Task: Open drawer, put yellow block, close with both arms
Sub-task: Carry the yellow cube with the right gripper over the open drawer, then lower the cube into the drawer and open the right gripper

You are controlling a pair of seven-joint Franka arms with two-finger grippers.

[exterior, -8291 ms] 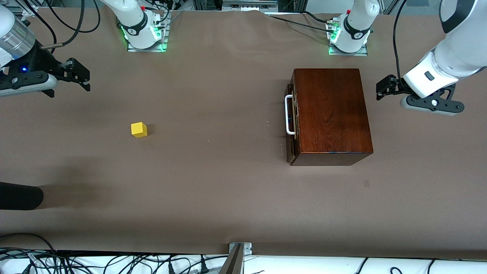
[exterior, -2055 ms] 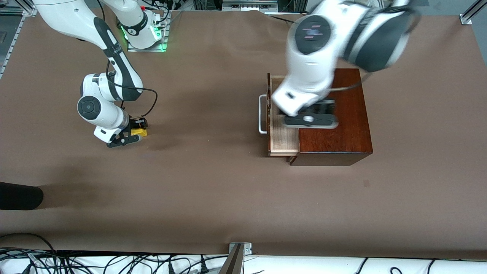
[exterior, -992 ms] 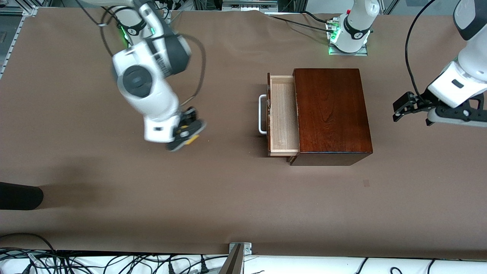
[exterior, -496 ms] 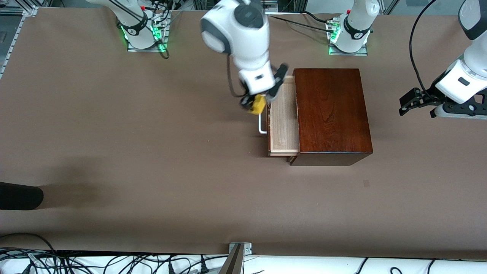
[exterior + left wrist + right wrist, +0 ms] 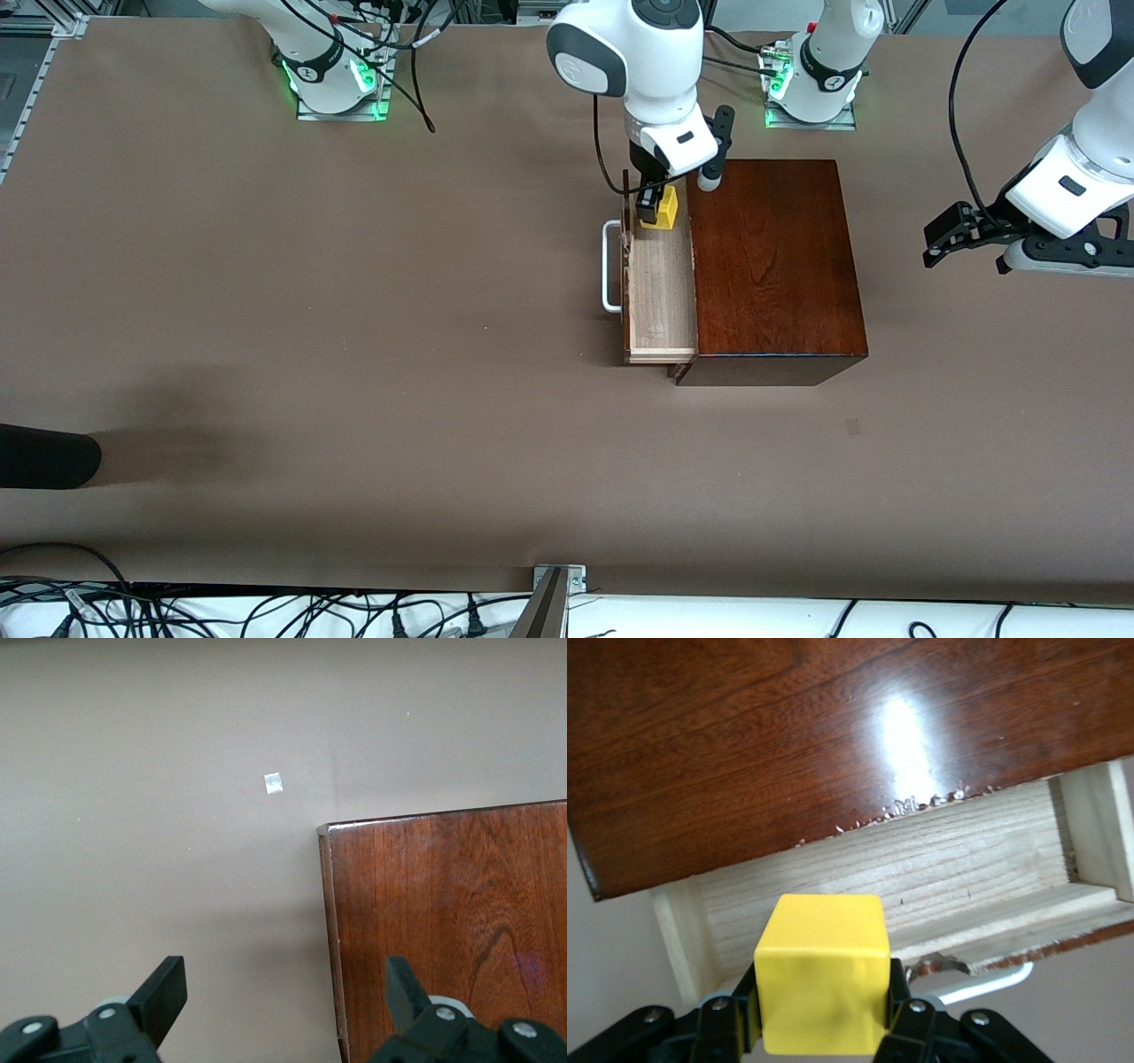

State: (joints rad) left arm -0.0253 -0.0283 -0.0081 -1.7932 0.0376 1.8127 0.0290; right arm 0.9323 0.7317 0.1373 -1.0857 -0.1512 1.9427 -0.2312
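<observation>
The drawer (image 5: 660, 292) is pulled out of the dark reddish-brown wooden box (image 5: 772, 266), its pale tray bare and its white handle (image 5: 608, 266) toward the right arm's end. My right gripper (image 5: 656, 211) is shut on the yellow block (image 5: 663, 209) and holds it over the drawer's end nearest the robot bases. In the right wrist view the block (image 5: 824, 997) sits between the fingers above the tray (image 5: 895, 877). My left gripper (image 5: 946, 232) is open and empty, in the air past the box at the left arm's end of the table; its wrist view shows a box corner (image 5: 443, 930).
Brown paper covers the table (image 5: 354, 399). A dark object (image 5: 44, 456) lies at the table's edge toward the right arm's end. A small pale patch (image 5: 852, 427) marks the paper nearer the front camera than the box. Cables run along the front edge.
My right gripper picked the yellow block off the table and carried it over the open drawer. My left arm, which had opened the drawer, now holds off beside the box.
</observation>
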